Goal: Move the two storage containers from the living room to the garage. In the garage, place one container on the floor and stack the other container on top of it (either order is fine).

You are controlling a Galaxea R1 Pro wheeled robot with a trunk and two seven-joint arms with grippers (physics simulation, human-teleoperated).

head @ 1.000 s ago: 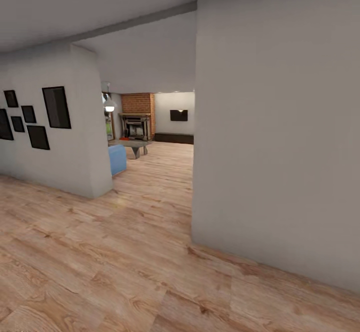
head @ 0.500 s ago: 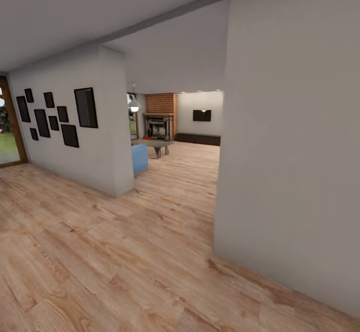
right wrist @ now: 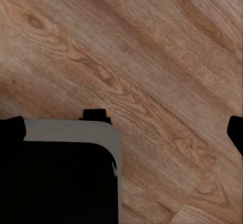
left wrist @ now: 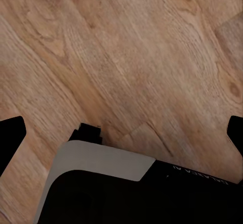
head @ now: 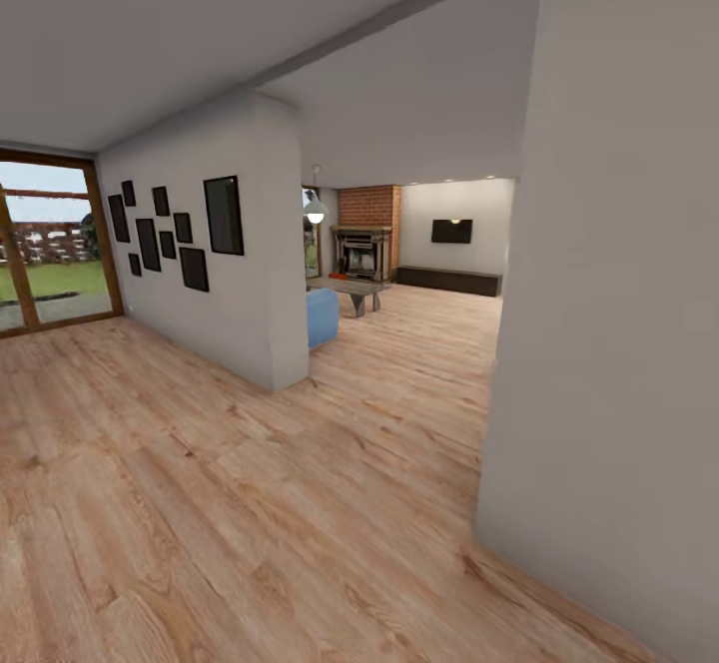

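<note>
You're rolling toward the living room (head: 419, 274), both grippers spread empty over wood planks (left wrist: 131, 57) (bins probably light, rigid; grip a rim).

light: bright and even, daylight from the glass doors (head: 50, 244), a glowing hanging lamp (head: 316, 212) | shadows: soft and faint on the wood floor (head: 250, 503) | glare: none | sharpness: far room a bit fuzzy, wrist views soft | edges: walls bend outward in the head view
</note>
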